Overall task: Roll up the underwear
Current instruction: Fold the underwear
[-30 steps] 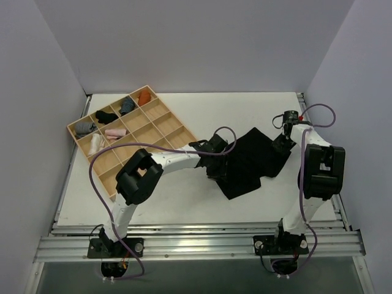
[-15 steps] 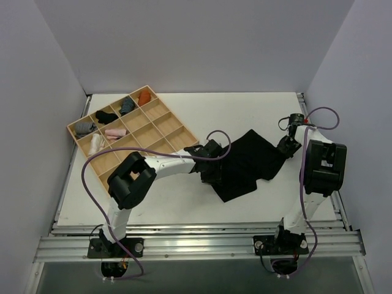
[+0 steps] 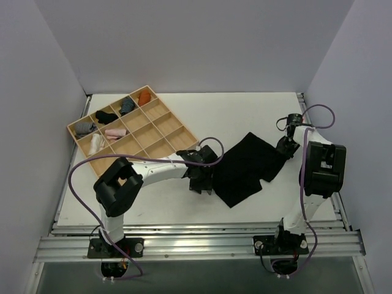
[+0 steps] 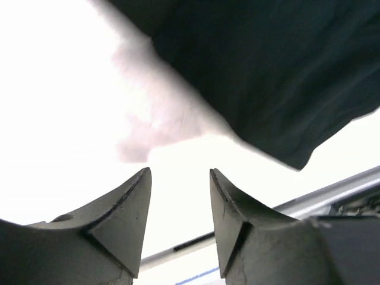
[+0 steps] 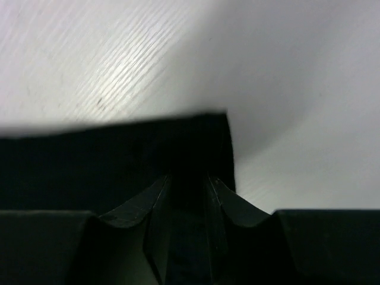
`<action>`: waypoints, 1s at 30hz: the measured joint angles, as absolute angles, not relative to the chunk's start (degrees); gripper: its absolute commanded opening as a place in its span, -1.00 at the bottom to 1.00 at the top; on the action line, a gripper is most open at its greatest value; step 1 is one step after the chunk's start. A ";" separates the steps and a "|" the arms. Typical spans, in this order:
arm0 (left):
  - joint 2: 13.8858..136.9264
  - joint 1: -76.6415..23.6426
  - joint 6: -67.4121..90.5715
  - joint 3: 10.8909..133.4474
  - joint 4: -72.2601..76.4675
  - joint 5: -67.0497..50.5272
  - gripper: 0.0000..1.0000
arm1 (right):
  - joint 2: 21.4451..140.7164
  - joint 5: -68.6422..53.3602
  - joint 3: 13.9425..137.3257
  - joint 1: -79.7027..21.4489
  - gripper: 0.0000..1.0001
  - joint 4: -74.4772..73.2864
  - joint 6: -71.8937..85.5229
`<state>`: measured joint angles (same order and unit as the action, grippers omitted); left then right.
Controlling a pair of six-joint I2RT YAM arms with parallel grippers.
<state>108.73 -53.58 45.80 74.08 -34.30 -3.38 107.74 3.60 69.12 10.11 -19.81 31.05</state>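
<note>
From above, your left fingers (image 3: 202, 182) have drawn back leftward off the underwear (image 3: 245, 166). It lies spread on the worktop (image 3: 214, 116), centre-right, possibly doubled along its near edge. The right fingers (image 3: 283, 149) stay at its far right corner.

The left wrist view shows those fingers spread, nothing between them, with the cloth just ahead.

The right wrist view shows its fingers pressed onto the hem. No roll is started yet.

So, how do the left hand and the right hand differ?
The left hand is open and holds nothing; the right hand is partly open over the underwear. The left hand is over the table beside the cloth's left edge; the right hand is at its right corner. Both are low near it.
</note>
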 measured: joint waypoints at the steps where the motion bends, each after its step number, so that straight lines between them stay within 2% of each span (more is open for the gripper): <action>1: 108.05 -53.45 45.52 74.24 -35.46 -3.38 0.13 | 107.28 3.86 69.12 9.54 -0.53 -20.45 30.55; 4: 107.44 -52.31 43.86 77.95 -39.77 -3.73 0.25 | 104.40 4.64 69.12 6.17 -0.51 -22.55 29.54; 8: 107.02 -48.84 41.43 83.59 -41.58 -4.51 0.25 | 98.39 4.82 69.14 -0.89 -0.51 -24.40 29.26; 12: 105.95 -43.09 39.70 84.25 -41.50 -6.74 0.25 | 93.47 4.16 68.73 -8.58 -0.46 -25.02 29.61; 17: 107.09 -36.82 38.61 84.25 -41.60 -9.19 0.25 | 88.36 4.21 64.71 -24.77 -0.44 -23.94 31.51; 24: 109.34 -36.42 39.94 84.47 -41.06 -11.70 0.27 | 84.40 6.22 53.15 -45.17 -0.39 -20.69 37.50; 30: 111.72 -36.67 43.70 84.47 -38.44 -14.02 0.27 | 84.40 9.67 49.82 -54.98 -0.27 -19.31 41.17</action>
